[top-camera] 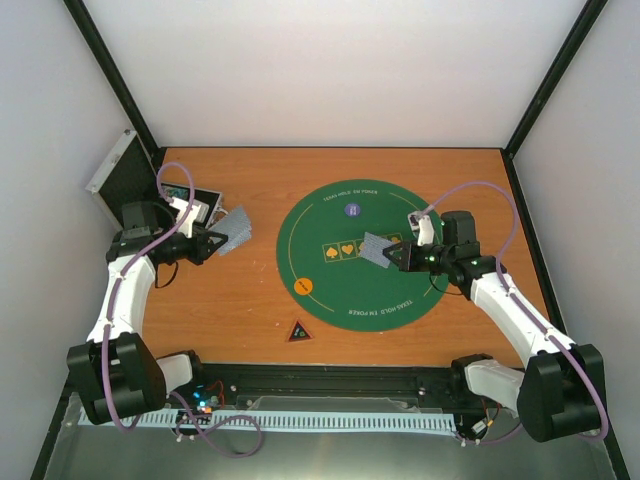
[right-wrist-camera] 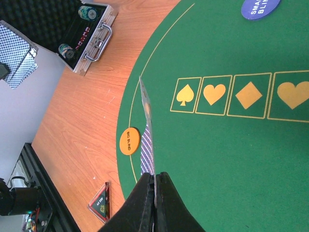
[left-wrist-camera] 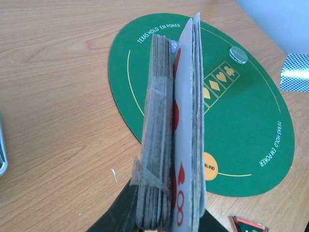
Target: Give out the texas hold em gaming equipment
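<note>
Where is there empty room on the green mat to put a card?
The mat is bare below the suit boxes, right of the orange chip. It's crowded by the right end effector holding a card.

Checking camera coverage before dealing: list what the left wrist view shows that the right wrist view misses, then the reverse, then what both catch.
Left wrist only: the greyish disc on the green mat, and a red card face in the deck clamped by the left gripper.
Right wrist only: the open silver case with chip stacks inside.
Both: the mat, the orange chip, the triangle, the purple-blue chip, and the single card held by the right gripper.
</note>
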Motion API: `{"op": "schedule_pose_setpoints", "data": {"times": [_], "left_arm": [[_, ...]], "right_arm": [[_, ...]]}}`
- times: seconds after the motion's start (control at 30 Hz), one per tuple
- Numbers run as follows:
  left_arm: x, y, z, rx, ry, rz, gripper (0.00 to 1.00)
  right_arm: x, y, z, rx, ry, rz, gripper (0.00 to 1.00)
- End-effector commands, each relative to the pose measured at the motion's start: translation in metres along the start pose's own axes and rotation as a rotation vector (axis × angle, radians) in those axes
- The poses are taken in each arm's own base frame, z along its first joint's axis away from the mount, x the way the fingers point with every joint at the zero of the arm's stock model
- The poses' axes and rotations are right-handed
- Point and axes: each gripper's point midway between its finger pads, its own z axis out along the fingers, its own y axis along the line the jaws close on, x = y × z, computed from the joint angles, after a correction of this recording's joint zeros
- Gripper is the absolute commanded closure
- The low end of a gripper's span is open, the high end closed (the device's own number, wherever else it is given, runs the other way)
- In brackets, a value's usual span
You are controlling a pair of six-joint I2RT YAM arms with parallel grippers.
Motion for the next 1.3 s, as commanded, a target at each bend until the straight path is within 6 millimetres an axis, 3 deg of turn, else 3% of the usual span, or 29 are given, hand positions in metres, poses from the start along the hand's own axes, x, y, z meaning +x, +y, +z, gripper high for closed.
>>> {"op": "schedule_pose_setpoints", "data": {"times": [0.0, 0.1, 0.17, 0.23, 0.33, 0.4, 0.5, 0.63, 0.73, 0.87, 1.03, 1.1, 1.27], "left_arm": [[-0.010, -0.003, -0.004, 0.010, -0.036, 0.025, 0.99], [-0.010, -0.003, -0.004, 0.012, -0.036, 0.026, 1.00], [-0.010, -0.004, -0.004, 0.014, -0.038, 0.032, 1.00], [-0.012, -0.013, -0.007, 0.041, -0.052, 0.062, 0.99], [-0.019, -0.037, -0.014, 0.115, -0.085, 0.112, 0.99], [-0.016, -0.063, -0.012, 0.211, -0.064, 0.154, 0.99], [-0.002, -0.104, 0.001, 0.370, 0.015, 0.203, 0.99], [-0.011, -0.145, -0.008, 0.631, -0.018, 0.192, 0.99], [-0.022, -0.154, -0.015, 0.729, -0.041, 0.190, 0.99], [-0.021, -0.143, -0.002, 0.732, -0.030, 0.151, 0.99], [0.017, -0.085, 0.047, 0.489, 0.190, -0.015, 0.99], [0.035, -0.070, 0.054, 0.452, 0.244, -0.048, 0.99], [0.042, -0.023, 0.057, 0.409, 0.263, -0.200, 0.99]], "right_arm": [[0.000, 0.008, -0.001, -0.029, -0.003, -0.020, 0.97], [-0.001, 0.016, -0.001, -0.062, -0.001, -0.043, 0.97], [-0.001, 0.033, 0.000, -0.113, 0.007, -0.094, 0.97], [0.002, 0.062, 0.000, -0.182, 0.023, -0.193, 0.97], [0.010, 0.125, -0.005, -0.353, 0.057, -0.384, 0.97], [0.014, 0.165, -0.012, -0.468, 0.050, -0.494, 0.97], [0.017, 0.204, -0.016, -0.577, 0.010, -0.601, 0.97], [0.010, 0.222, 0.002, -0.618, -0.004, -0.612, 0.97], [0.004, 0.223, 0.022, -0.594, 0.028, -0.623, 0.97], [0.005, 0.214, 0.047, -0.543, 0.062, -0.637, 0.97], [0.014, 0.200, 0.068, -0.529, 0.123, -0.596, 0.97], [0.018, 0.194, 0.074, -0.515, 0.141, -0.581, 0.97], [0.029, 0.182, 0.085, -0.497, 0.188, -0.524, 0.97]]}}
